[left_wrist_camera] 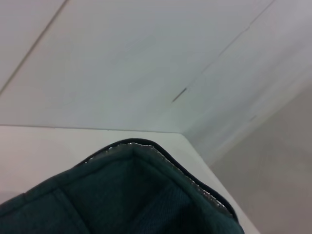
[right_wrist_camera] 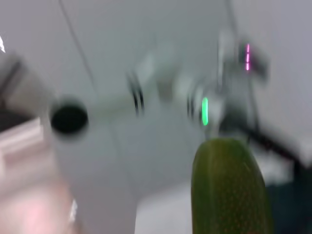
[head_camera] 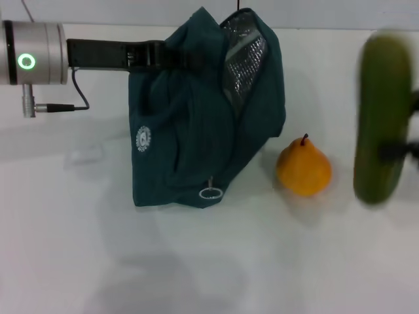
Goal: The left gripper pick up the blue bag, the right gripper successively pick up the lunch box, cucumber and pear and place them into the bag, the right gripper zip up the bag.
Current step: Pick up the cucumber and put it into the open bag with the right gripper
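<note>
Two arms up, as I read it from the head view.
Left gripper (head_camera: 171, 55): reaches in from the left and pinches the blue bag's upper edge; I see its black body run into the fabric, fingertips hidden in the folds.
Blue bag (head_camera: 196, 118): hangs from that hold, its lower edge at the white table (head_camera: 131, 261), mouth open with silver lining (head_camera: 243, 55) showing; zip pull ring (head_camera: 210, 193) dangles low at the front.
Right gripper (head_camera: 409, 124): at the right edge, clamped on the cucumber.
Cucumber (head_camera: 383, 118): held upright in the air, well right of the bag.
Pear (head_camera: 303, 167): stands on the table between bag and cucumber, near the bag.
Lunch box: that's the blue bag.
</note>
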`<action>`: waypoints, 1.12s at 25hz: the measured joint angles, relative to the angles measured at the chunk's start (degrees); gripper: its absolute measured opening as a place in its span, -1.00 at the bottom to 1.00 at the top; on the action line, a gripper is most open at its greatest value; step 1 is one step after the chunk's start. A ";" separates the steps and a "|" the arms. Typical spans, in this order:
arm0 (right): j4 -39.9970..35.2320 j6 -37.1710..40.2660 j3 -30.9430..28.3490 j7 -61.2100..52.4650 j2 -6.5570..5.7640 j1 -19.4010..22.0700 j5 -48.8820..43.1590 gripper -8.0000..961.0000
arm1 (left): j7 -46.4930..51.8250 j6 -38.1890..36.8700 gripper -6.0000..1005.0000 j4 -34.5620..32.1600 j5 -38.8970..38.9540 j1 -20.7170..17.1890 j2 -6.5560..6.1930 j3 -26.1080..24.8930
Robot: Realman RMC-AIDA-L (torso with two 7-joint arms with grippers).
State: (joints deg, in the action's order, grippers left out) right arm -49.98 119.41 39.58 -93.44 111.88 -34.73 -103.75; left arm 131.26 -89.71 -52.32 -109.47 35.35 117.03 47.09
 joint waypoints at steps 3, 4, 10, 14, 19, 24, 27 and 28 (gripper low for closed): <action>4.88 -1.55 -0.63 7.51 0.60 2.80 9.60 0.34 | 0.41 -0.82 -0.91 -0.11 0.86 0.04 0.15 -0.06; 6.81 -2.72 -0.73 12.39 1.83 4.49 14.40 0.34 | 0.51 -0.97 -0.91 -0.07 1.00 0.05 0.15 -0.16; 22.42 -4.56 5.95 34.37 4.12 6.60 31.89 0.34 | 0.99 -0.98 -0.91 0.22 1.42 -0.31 0.47 -1.76; 32.90 -6.33 11.65 50.78 4.30 4.46 38.58 0.35 | 1.04 -1.06 -0.91 0.77 2.21 -0.73 0.52 -1.74; 33.77 -12.97 16.49 56.73 4.27 1.57 38.79 0.35 | 1.04 -1.63 -0.91 1.21 2.42 -0.74 0.51 -1.55; 33.89 -21.05 20.22 61.74 4.31 -2.09 39.19 0.35 | 1.04 -1.91 -0.91 1.46 2.45 -0.72 0.48 -1.49; 33.78 -24.67 20.44 62.55 4.34 -3.99 39.23 0.35 | 1.03 -1.93 -0.91 1.46 2.49 -0.66 0.48 -1.47; 33.63 -25.89 20.46 62.60 4.34 -4.79 39.18 0.35 | 1.02 -1.94 -0.91 1.46 2.50 -0.62 0.47 -1.47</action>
State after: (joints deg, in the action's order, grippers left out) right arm -16.35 93.52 60.04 -30.84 116.22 -39.52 -64.57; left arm 132.28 -91.65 -50.85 -106.97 34.73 117.50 45.62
